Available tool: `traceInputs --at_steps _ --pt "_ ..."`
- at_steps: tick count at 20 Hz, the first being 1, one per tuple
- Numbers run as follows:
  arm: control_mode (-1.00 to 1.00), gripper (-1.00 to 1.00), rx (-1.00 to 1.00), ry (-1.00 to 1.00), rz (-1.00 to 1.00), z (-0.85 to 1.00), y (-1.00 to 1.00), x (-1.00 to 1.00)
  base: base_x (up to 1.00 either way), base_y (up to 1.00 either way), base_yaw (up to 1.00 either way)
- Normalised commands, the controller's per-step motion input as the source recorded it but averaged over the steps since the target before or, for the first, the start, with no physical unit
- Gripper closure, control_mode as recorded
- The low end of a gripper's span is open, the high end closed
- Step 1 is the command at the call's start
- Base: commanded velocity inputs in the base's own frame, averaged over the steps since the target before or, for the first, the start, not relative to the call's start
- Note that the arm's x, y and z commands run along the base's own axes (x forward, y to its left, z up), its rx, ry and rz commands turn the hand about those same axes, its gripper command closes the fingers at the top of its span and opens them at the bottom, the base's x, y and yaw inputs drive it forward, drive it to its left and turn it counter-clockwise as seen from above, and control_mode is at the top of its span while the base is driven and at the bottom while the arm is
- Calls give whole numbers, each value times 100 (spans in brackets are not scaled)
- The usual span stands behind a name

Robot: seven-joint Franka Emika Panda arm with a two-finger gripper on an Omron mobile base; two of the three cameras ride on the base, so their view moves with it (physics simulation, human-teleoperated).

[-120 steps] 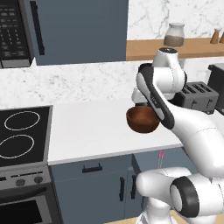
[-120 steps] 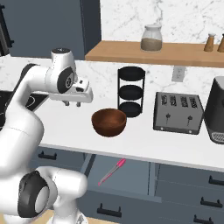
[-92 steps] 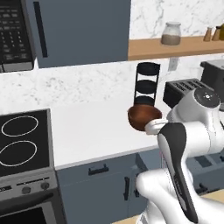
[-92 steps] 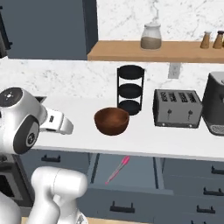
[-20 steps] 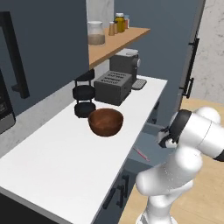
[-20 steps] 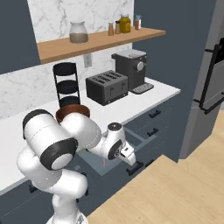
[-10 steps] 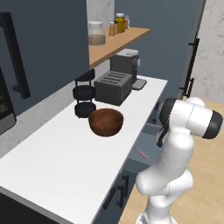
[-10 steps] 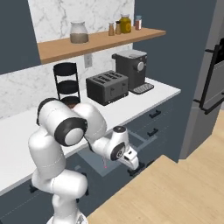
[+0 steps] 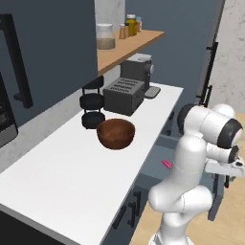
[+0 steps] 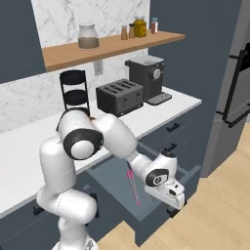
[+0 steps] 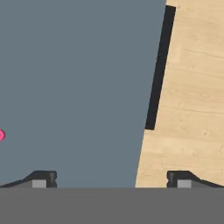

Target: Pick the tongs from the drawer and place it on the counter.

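Note:
The drawer (image 10: 111, 177) is pulled out under the counter (image 9: 72, 167). Inside it lie the pink tongs (image 10: 133, 185), lengthwise on the blue-grey floor. In the left base view the tongs (image 9: 166, 164) show as a pink end beside my arm. My gripper (image 10: 172, 197) hangs over the drawer's front part, to the right of the tongs and not touching them. In the hand view the gripper (image 11: 111, 179) is open with nothing between its tips, the tongs' pink end (image 11: 1, 135) sits at the left edge, and the black bar handle (image 11: 158, 70) runs beside the blue-grey drawer (image 11: 78, 87).
A brown bowl (image 9: 116, 134) sits on the counter, with a black tiered stand (image 9: 92, 107), a toaster (image 9: 123, 94) and a coffee machine (image 9: 136, 72) behind it. A wooden shelf (image 10: 107, 49) carries jars. Wooden floor (image 11: 192, 96) lies past the drawer front.
My arm has swung outward, carrying the hand from over the drawer's inner part toward its front edge. The tongs and drawer have moved further out.

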Motion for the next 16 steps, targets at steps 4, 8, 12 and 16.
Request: traceInputs --at_steps 4,8,12,16 --pt "-100 -100 1 -3 0 17 -66 -79 0 0 0" --pt "-100 -100 -2 -33 0 99 58 -10 0 0 0" --pt "-100 -100 1 -26 2 84 100 18 0 0 0" --pt "-100 -100 -5 8 1 26 100 36 0 0 0"
